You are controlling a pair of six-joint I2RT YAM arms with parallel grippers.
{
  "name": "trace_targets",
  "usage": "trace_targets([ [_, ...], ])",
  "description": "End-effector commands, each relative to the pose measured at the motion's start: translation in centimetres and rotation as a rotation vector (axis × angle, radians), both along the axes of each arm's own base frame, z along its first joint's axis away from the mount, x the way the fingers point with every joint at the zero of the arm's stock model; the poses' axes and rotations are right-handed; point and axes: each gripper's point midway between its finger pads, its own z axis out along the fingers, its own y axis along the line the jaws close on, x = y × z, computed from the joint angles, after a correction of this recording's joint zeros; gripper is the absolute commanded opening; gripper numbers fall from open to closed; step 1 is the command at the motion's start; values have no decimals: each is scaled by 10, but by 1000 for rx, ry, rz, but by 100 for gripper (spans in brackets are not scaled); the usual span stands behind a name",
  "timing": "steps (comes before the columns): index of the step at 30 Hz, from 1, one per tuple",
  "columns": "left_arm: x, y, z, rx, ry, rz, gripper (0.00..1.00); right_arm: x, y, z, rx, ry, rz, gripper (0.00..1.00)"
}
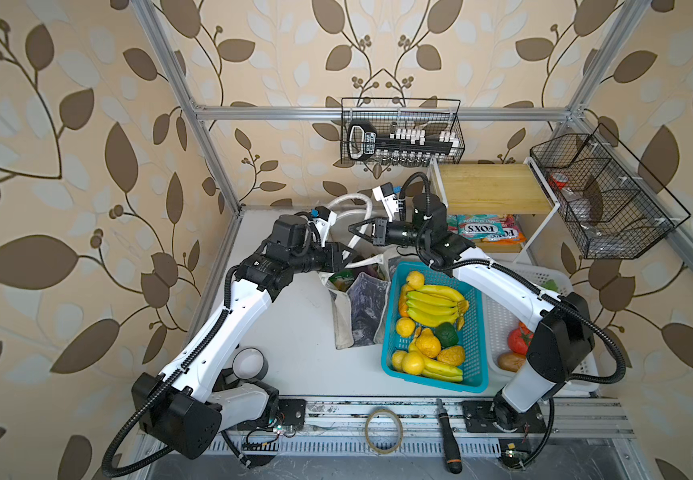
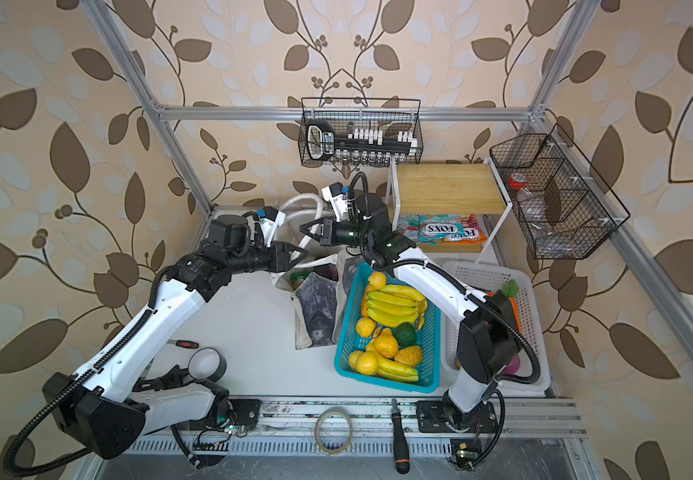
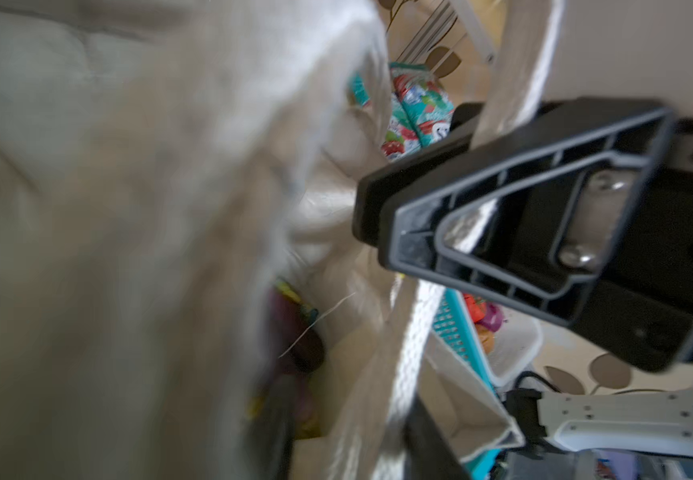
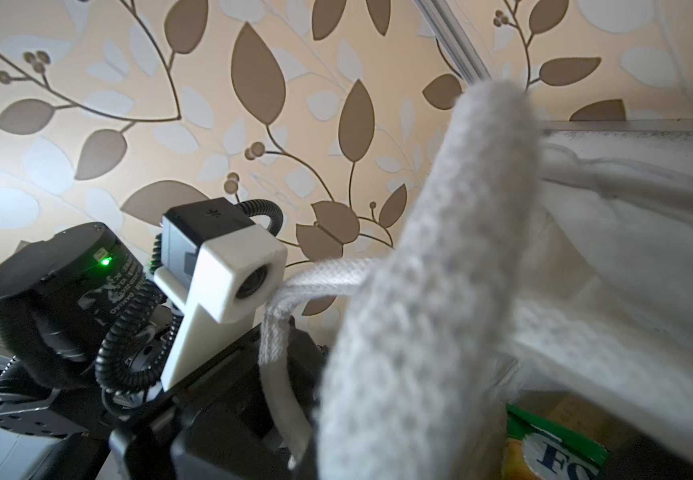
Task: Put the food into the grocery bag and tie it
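Left wrist shows grocery bag strap [image 3: 413,332] clamped inside left pincer [image 3: 371,224].

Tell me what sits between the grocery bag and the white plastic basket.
The blue basket, holding bananas, sits between the grocery bag and the white basket. Both top views show it.

In the left wrist view the cloth of the grocery bag [image 3: 128,208] is blurred, but we can tell that the left gripper [image 3: 371,232] really pinches the white strap [image 3: 415,328]. In a top view the right arm [image 1: 502,278] covers part of the white basket [image 1: 500,316], and the bag hides most of its contents.
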Motion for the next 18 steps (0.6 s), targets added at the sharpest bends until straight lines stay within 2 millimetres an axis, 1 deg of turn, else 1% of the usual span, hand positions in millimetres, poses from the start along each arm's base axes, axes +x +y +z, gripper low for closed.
trace_targets([
  [1,11,16,2,127,-40,102,20,-8,5,14,16,-23,21,0],
  [3,14,23,-1,166,-24,144,16,-9,4,13,9,-26,14,1],
  [4,15,26,-2,175,-31,165,12,-9,4,11,5,-18,16,2],
  [5,16,30,-1,184,-47,192,4,-9,3,9,0,-11,13,4],
  [6,17,33,0,186,-63,212,0,-9,1,8,-3,-7,10,6],
  [8,17,36,3,187,-92,231,0,-7,-6,5,-12,2,-14,13],
  [9,17,38,3,194,-96,237,0,-6,-11,2,-23,9,-34,19],
  [11,17,37,2,202,-90,236,0,-4,-23,1,-50,14,-75,36],
  [12,17,36,2,206,-88,235,0,-3,-31,2,-65,14,-106,42],
  [13,17,35,2,213,-92,232,0,-2,-41,3,-91,10,-149,53],
  [14,16,32,2,215,-97,226,0,-3,-52,7,-114,-6,-193,60],
  [16,15,30,3,217,-100,223,0,-6,-67,19,-130,-40,-266,69],
  [17,14,29,3,220,-105,221,0,-8,-71,25,-113,-35,-287,74],
  [18,14,28,4,224,-115,224,0,-8,-73,29,-92,-7,-297,77],
])
